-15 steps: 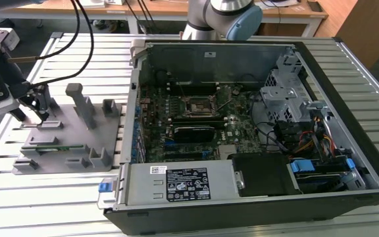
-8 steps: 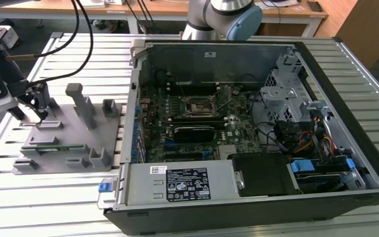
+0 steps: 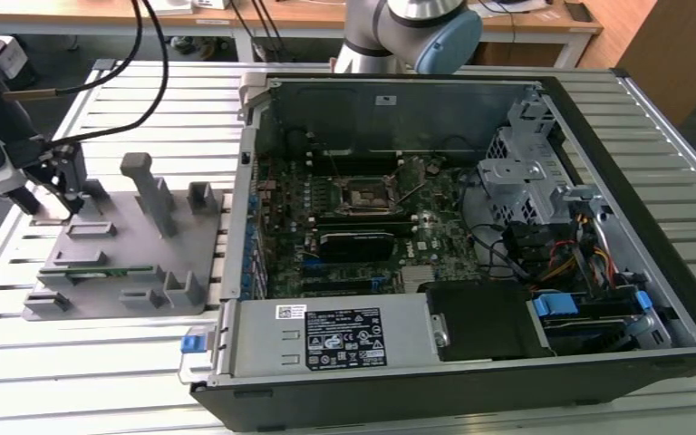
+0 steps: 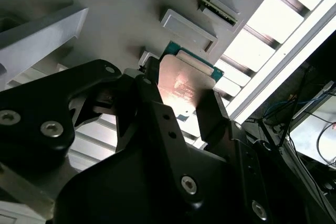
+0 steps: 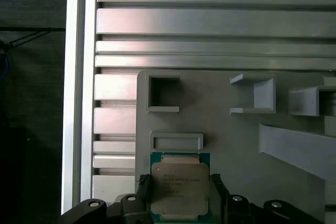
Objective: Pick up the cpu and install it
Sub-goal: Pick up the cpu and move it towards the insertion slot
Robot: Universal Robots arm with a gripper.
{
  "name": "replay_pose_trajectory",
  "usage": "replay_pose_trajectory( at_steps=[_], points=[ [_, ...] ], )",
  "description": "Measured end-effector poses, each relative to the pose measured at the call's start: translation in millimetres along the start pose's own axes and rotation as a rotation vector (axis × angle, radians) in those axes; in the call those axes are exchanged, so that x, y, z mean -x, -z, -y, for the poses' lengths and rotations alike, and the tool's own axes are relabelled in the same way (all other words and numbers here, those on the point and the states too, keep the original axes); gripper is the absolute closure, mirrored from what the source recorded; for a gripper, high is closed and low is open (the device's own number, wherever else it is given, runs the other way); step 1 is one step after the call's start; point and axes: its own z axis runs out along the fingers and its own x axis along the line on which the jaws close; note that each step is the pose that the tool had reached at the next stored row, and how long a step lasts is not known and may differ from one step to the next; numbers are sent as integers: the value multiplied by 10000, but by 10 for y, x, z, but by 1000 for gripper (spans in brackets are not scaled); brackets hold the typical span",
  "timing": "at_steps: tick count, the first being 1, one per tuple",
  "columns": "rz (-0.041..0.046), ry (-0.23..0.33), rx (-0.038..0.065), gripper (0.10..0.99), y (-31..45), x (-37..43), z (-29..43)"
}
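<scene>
My tool (image 5: pixel 179 187) was closed on the cpu (image 5: pixel 180 179), with one black finger (image 5: pixel 143 190) against each of two opposite edges. In both wrist views the chip's silver top faced the camera, with a thin green rim around it. In the second wrist view the cpu (image 4: pixel 184 80) sat between the two dark fingers, its top catching the light. I could not tell whether it was resting on the surface beneath or already lifted clear of it.

Under the chip was a grey fixture (image 5: pixel 226 145), a flat plate with raised square frames and angled posts. The cpu was over one corner of it, just beside a shallow rectangular frame (image 5: pixel 176 141). A memory stick (image 3: pixel 97 269) stood on edge in a slot nearer the plate's other end.

The fixture lay on a worktop (image 3: pixel 119 100) of ribbed aluminium slats. In the exterior view my tool (image 3: pixel 64 195) hung over the fixture at the exterior view's left. Right beside the fixture, towards the exterior view's right, an open computer case (image 3: pixel 687 299) lay on its side. The black socket (image 3: pixel 366 194) was near the middle of its board. My arm's base (image 3: pixel 402 36) rose behind the case.
</scene>
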Motion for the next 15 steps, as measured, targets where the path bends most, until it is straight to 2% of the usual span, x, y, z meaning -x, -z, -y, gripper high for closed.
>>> replay_pose_trajectory(
  at_steps=[3, 15],
  points=[
    [6, 1, 1, 557, 71, 0, -3],
    [70, 3, 1, 557, 536, 0, -24]
  ],
)
